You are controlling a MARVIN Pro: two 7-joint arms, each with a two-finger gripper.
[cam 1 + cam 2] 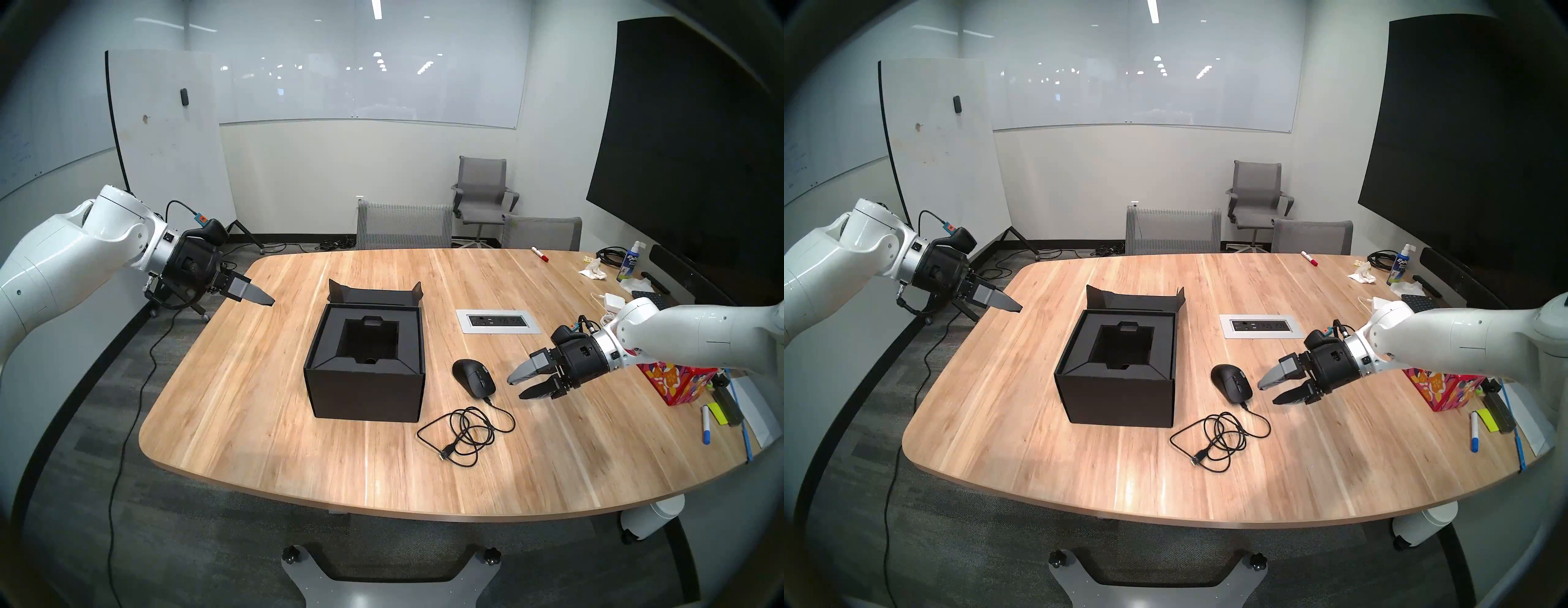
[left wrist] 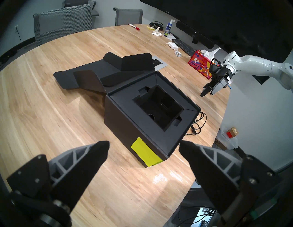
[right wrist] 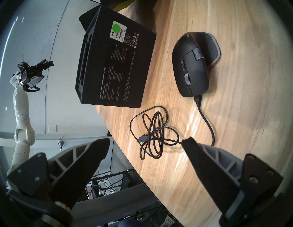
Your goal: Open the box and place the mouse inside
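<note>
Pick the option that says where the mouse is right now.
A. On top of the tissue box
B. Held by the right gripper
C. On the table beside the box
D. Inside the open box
C: the mouse lies on the table beside the open box, and the right gripper is open, apart from it.

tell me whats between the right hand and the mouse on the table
Nothing: in the head view, only bare wood separates the open right hand from the mouse. The cable lies nearer the camera, off that line.
</note>
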